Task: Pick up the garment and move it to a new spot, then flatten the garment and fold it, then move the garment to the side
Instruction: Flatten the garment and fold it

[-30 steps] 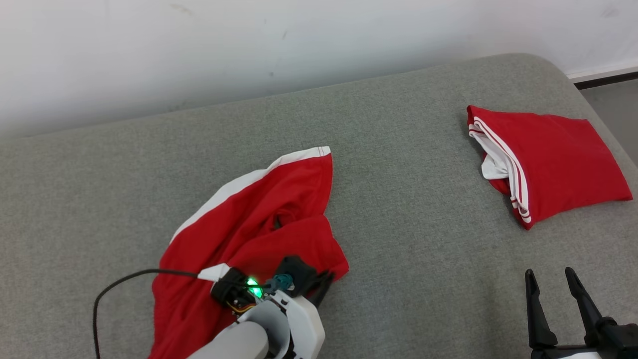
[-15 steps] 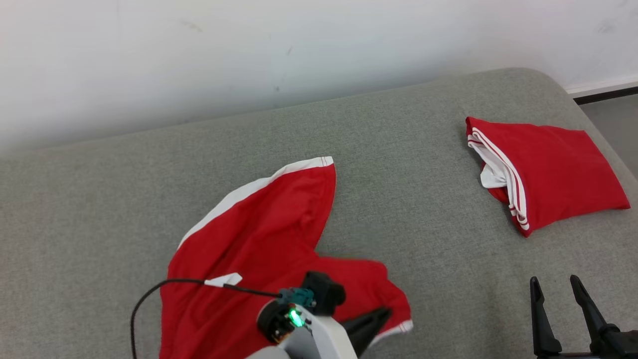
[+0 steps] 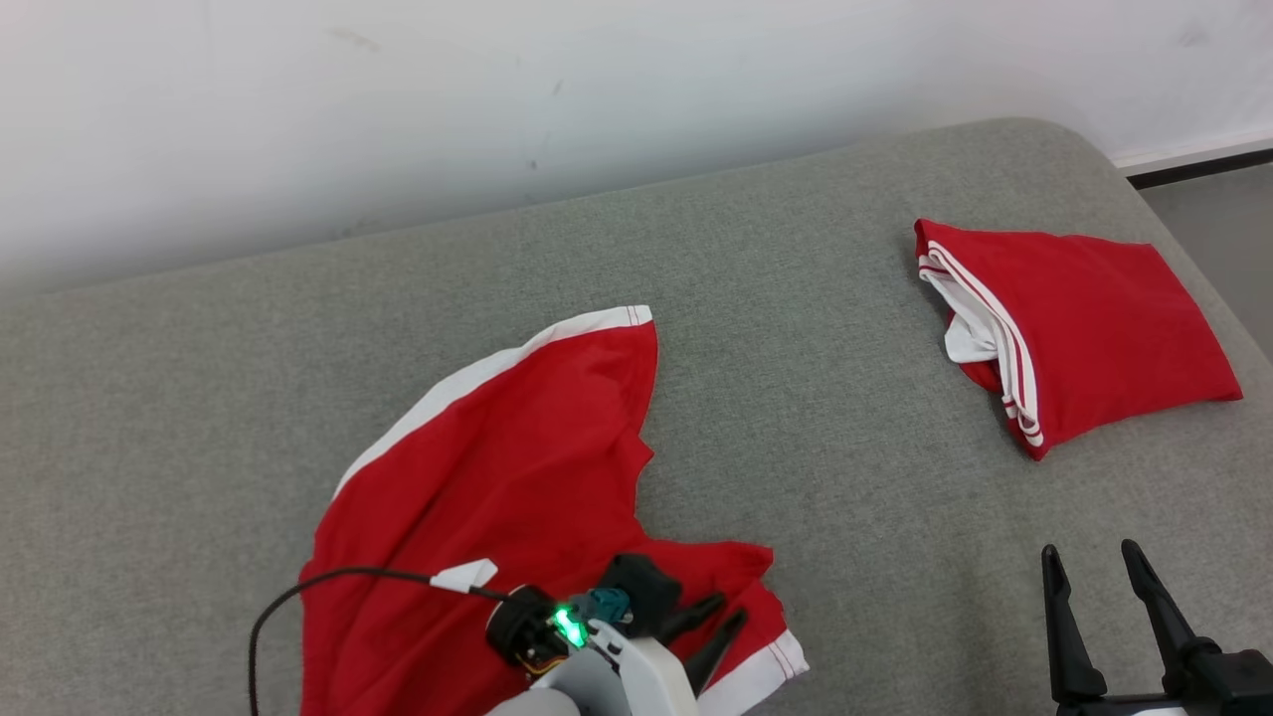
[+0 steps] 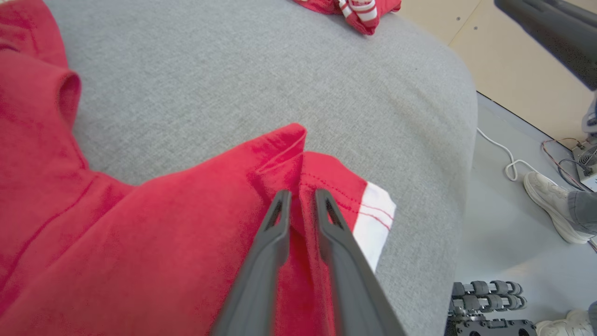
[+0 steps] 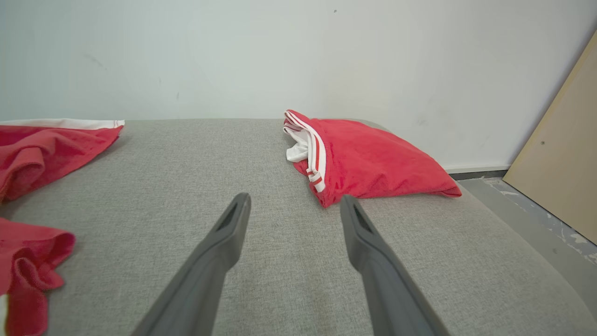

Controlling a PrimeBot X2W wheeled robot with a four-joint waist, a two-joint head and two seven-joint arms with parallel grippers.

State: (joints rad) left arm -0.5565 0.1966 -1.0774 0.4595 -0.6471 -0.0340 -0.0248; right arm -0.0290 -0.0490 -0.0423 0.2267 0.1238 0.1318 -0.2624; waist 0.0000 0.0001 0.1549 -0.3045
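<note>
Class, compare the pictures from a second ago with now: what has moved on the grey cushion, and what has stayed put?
The left gripper dragged the near edge of the loose red garment toward the robot's right, spreading the bunched cloth flatter. A fold now sits between its narrowly parted fingers; whether it grips is unclear. The folded red garment and the open right gripper stayed put.

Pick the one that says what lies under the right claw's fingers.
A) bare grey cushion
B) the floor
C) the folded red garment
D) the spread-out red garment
A: the right claw is open above bare grey cushion. The folded garment lies beyond its tips, and the spread garment lies off to its left.
</note>
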